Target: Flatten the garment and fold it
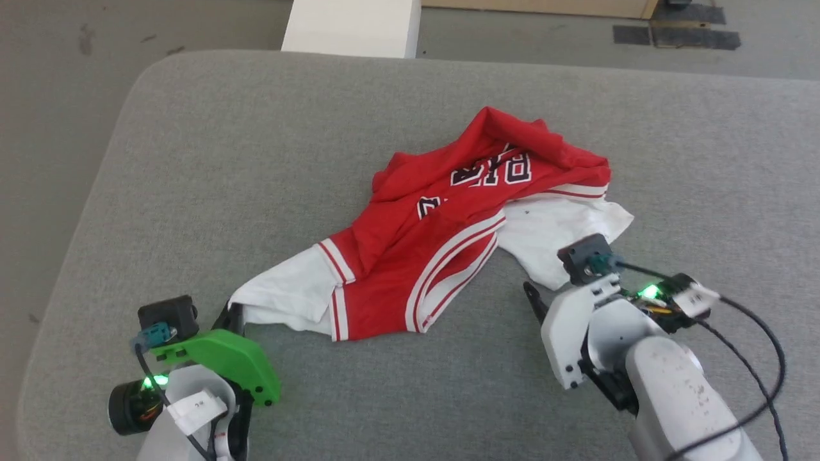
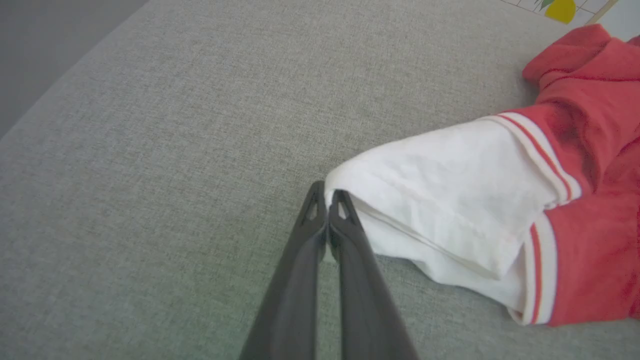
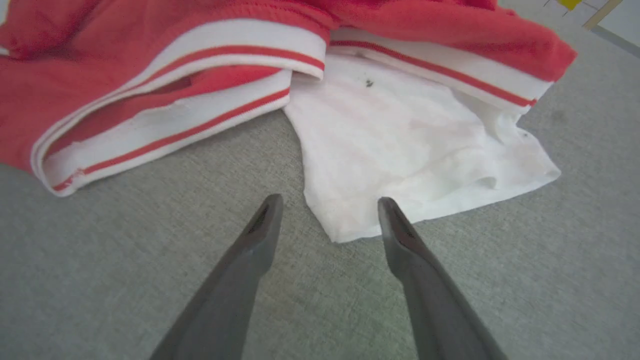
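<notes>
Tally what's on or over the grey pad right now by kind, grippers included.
Red jersey T-shirt: 1
Grippers: 2 (left gripper, fingers shut at a white sleeve's edge; right gripper, fingers open by the other sleeve)
Total: 3

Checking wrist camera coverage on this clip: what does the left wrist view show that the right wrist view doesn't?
Left wrist view: the left gripper, fingers pressed together at the corner of one white sleeve; whether they pinch cloth is unclear. Right wrist view: the right gripper, fingers spread, with the corner of the other white sleeve between them; that sleeve carries a dark speck. Both: the red shirt with striped trim, lying on the grey padded surface.
</notes>
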{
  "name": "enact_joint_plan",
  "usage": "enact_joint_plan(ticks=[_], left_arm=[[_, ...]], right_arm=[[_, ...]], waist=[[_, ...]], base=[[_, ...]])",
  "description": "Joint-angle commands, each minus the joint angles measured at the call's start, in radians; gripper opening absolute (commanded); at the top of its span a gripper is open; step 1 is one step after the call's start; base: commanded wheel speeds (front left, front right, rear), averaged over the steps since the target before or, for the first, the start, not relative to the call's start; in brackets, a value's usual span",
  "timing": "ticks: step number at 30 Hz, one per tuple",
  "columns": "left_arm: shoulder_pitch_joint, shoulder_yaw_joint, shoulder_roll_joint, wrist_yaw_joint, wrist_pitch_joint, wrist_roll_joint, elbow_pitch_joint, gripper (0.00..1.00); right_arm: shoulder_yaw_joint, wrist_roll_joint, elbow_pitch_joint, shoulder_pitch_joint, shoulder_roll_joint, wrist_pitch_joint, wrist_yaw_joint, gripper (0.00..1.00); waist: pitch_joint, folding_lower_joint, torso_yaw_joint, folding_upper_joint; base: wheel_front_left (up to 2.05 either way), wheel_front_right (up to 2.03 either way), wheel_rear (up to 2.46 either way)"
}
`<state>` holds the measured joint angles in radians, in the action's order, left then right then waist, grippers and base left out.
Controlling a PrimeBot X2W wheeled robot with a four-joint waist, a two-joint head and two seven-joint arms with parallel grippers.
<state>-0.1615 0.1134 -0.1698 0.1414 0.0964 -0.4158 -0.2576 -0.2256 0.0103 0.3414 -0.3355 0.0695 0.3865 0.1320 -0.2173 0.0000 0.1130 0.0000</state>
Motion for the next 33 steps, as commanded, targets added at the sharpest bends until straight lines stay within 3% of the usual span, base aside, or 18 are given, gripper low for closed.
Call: enact_joint_plan(ticks=[1, 6, 8, 10, 16, 27, 33], left_arm=[[-0.022, 0.003, 0.005, -0.007, -0.009, -0.01, -0.01, 0.0], [-0.042, 0.016, 0.016, -0.015, -0.025, -0.013, -0.036, 0.0], [-0.045, 0.019, 0.019, -0.016, -0.03, -0.014, -0.044, 0.0], [-0.046, 0.02, 0.021, -0.017, -0.035, -0.017, -0.05, 0.0], [-0.03, 0.021, 0.022, -0.022, -0.048, -0.027, -0.067, 0.0], [0.029, 0.007, 0.008, -0.02, -0.066, -0.048, -0.014, 0.0], [0.062, 0.022, 0.001, -0.025, -0.039, -0.054, 0.041, 0.0]], right_arm=[[-0.008, 0.011, 0.03, -0.036, 0.005, 0.025, -0.001, 1.0], [-0.033, -0.001, 0.131, -0.091, 0.017, 0.156, -0.001, 1.0], [-0.031, -0.011, 0.147, -0.1, 0.023, 0.2, -0.001, 0.43], [-0.026, -0.016, 0.148, -0.101, 0.029, 0.224, -0.001, 0.0], [0.048, -0.035, 0.072, -0.041, 0.034, 0.192, -0.001, 0.0], [0.439, -0.086, -0.352, 0.24, -0.014, 0.043, -0.001, 0.0], [0.569, -0.15, -0.453, 0.332, -0.019, 0.042, -0.001, 0.0]], waist=[[-0.023, 0.0, 0.023, 0.0], [-0.037, 0.0, 0.044, 0.0], [-0.038, 0.0, 0.048, 0.0], [-0.037, 0.0, 0.049, 0.0], [0.004, 0.0, 0.034, 0.0], [0.087, 0.0, -0.049, 0.0], [0.111, 0.0, -0.096, 0.0]], base=[[0.0, 0.0, 0.0], [0.0, 0.0, 0.0], [0.0, 0.0, 0.0], [0.0, 0.0, 0.0], [0.0, 0.0, 0.0], [0.0, 0.0, 0.0], [0.0, 0.0, 0.0]])
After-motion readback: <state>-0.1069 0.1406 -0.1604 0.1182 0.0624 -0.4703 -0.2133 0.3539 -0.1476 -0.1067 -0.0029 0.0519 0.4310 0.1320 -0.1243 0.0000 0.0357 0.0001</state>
